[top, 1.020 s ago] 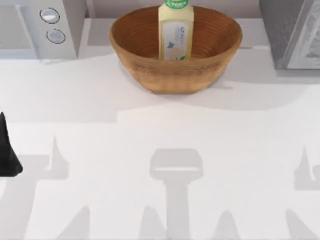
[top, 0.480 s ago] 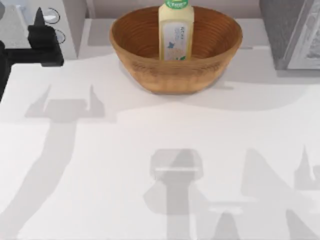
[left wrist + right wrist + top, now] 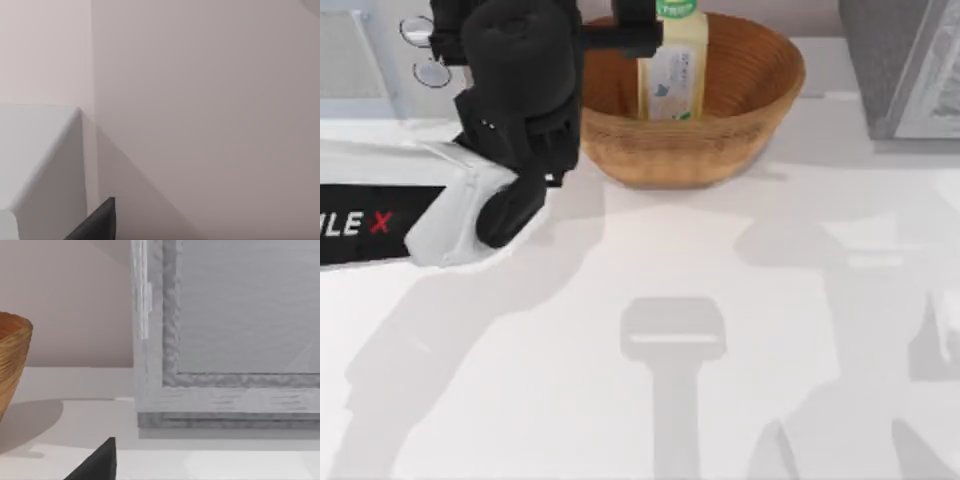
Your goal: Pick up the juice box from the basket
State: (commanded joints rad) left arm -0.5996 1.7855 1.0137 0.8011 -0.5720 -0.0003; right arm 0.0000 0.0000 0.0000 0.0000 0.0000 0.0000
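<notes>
Top view: the juice box stands upright inside the basket at the back of the table, toward the bowl's far side. My left arm reaches in from the table's left, its gripper over the basket's left rim just beside the carton; whether its fingers are spread I cannot tell. The right wrist view catches the basket's edge beside a grey cabinet.
</notes>
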